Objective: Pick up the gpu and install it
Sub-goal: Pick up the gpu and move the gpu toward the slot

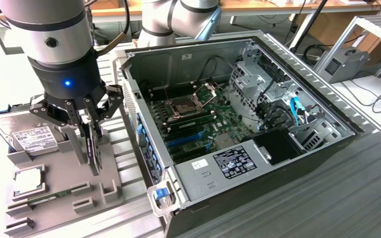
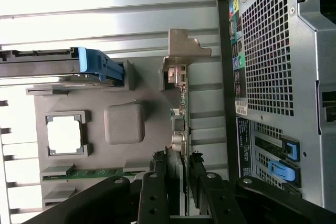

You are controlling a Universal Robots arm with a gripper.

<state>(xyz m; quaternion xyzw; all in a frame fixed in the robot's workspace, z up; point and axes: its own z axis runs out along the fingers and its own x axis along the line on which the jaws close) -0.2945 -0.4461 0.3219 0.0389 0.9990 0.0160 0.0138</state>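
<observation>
Grey moulded tray (image 1: 58, 183) on the exterior view's left, open computer case (image 1: 349, 130) just beside it. Gpu (image 2: 181, 114) on edge above the tray, out of its slot, silver end bracket (image 2: 184, 51) at the end well away from the fingers. Gripper (image 1: 89, 126) straight down over the card, set narrow, pads against both faces; looks clamped on it. The lower edge is clear of the slot. Likely risks: grip off-centre, so a sag or swing at the bracket end on carrying; slip or flex of a thin board under a light pinch. Hard drive (image 1: 28, 136) and memory strip (image 1: 58, 194) near, within range of a swinging card. Blue expansion slots (image 1: 184, 140) inside the case narrow; a skewed card apt to miss or strike the rear frame.
</observation>
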